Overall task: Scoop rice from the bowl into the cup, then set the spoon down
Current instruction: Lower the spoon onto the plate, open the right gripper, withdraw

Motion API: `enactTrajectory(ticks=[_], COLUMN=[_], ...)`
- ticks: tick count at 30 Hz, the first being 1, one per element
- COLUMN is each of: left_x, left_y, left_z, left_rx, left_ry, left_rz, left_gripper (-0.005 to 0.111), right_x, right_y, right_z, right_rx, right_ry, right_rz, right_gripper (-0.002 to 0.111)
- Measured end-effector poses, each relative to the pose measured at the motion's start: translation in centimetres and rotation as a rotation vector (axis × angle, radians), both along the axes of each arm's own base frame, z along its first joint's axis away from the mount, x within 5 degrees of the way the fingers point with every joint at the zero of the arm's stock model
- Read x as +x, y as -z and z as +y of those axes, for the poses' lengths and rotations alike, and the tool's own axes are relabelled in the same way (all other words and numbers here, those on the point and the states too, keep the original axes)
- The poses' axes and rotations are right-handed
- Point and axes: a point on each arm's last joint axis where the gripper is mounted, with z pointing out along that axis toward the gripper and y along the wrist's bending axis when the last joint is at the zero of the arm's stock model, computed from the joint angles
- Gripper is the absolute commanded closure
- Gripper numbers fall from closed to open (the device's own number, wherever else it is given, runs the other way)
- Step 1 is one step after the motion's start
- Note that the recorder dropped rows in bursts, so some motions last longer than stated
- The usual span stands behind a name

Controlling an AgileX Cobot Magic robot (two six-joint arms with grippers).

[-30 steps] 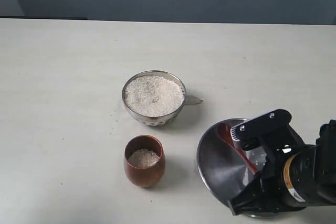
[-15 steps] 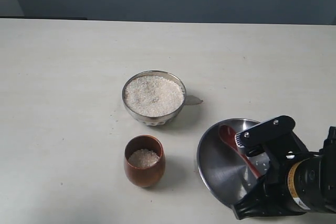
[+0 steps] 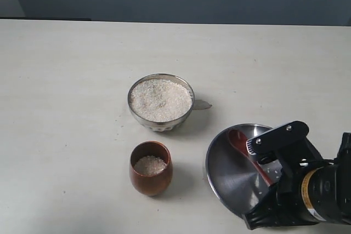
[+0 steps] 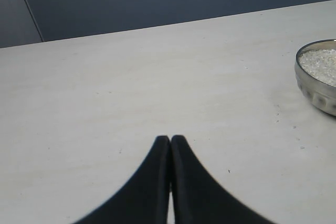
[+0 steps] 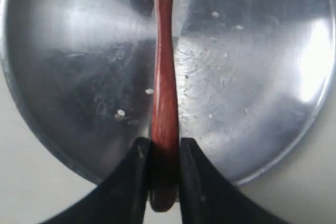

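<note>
The steel bowl (image 3: 162,125) at mid-table is heaped with rice (image 3: 160,100); its edge also shows in the left wrist view (image 4: 315,95). In front of it stands the wooden cup (image 3: 151,182) with a little rice (image 3: 150,165) inside. The reddish-brown spoon (image 3: 241,145) lies head-down in the flat steel plate (image 3: 225,173). My right gripper (image 5: 165,148) is shut on the end of the spoon handle (image 5: 165,77) at the plate's rim (image 5: 31,129). My left gripper (image 4: 170,139) is shut and empty over bare table, well left of the bowl.
A few loose rice grains (image 5: 121,113) lie on the plate. The right arm (image 3: 299,190) covers the plate's near right side. A small grey piece (image 3: 202,104) sits by the bowl's right side. A dark wall runs behind the table's far edge.
The right arm has shifted slightly toward the lower right, so more of the spoon head shows on the plate. Bowl and cup have not moved.
</note>
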Motion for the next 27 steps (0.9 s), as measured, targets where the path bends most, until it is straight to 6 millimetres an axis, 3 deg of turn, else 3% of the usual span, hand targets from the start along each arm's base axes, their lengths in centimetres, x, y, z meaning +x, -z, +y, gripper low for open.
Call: enactTrajectory(ticks=[4,6,9,12,21,25,27], left_x=[0.0,0.0,0.0,0.0,0.0,0.0,0.0], left_y=[0.0,0.0,0.0,0.0,0.0,0.0,0.0], left_z=[0.0,0.0,0.0,0.0,0.0,0.0,0.0], left_rx=[0.000,0.000,0.000,0.000,0.000,0.000,0.000], left_ry=[0.000,0.000,0.000,0.000,0.000,0.000,0.000], left_rz=[0.000,0.000,0.000,0.000,0.000,0.000,0.000], left_gripper=[0.106,0.106,0.106,0.106,0.106,0.106,0.106], right_x=[-0.4,-0.6,-0.6,-0.6,0.2,1.1,1.5], right_y=[0.6,0.8,1.0,1.0,0.6,-0.5,-1.3], right_z=[-0.6,-0.9,-1.0,-0.9,-1.0,-1.4,-1.4], right_rx=[-0.023,-0.031,-0.023,-0.010,-0.025,-0.066,-0.071], right_ry=[0.012,0.024,0.028,0.024,0.018,0.093,0.117], right_rz=[0.013,0.016,0.016,0.008,-0.088,-0.178,-0.216], right_gripper=[0.107,0.099,0.077,0.067,0.066,0.067,0.073])
